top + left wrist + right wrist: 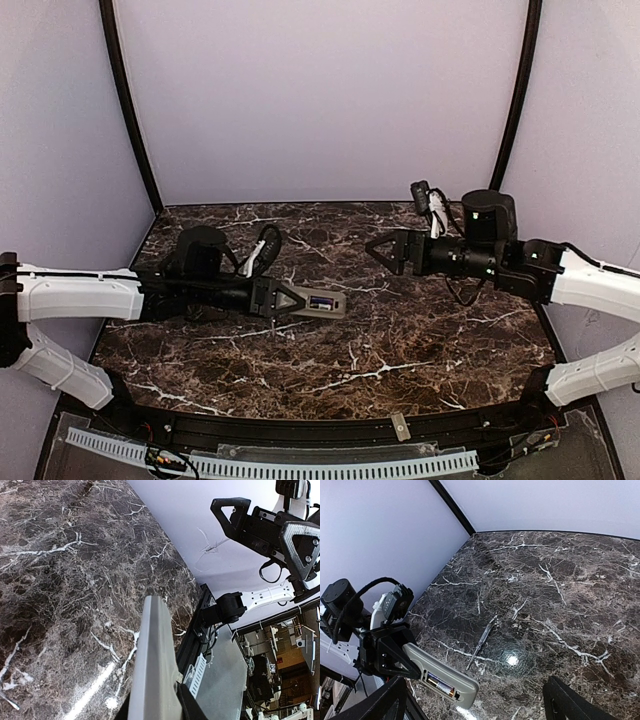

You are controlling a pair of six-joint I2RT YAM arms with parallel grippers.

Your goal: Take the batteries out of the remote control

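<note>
Over the left half of the marble bench (400, 340), the left end effector (285, 298) pinches one end of the remote control (322, 303), whose open recess faces up with a battery (440, 684) showing inside. Well apart, the right end effector (378, 248) hovers with its fingers spread wide.

Bright even light, overhead glare on glossy table (570, 580), soft shadows, wide-angle edges
</note>
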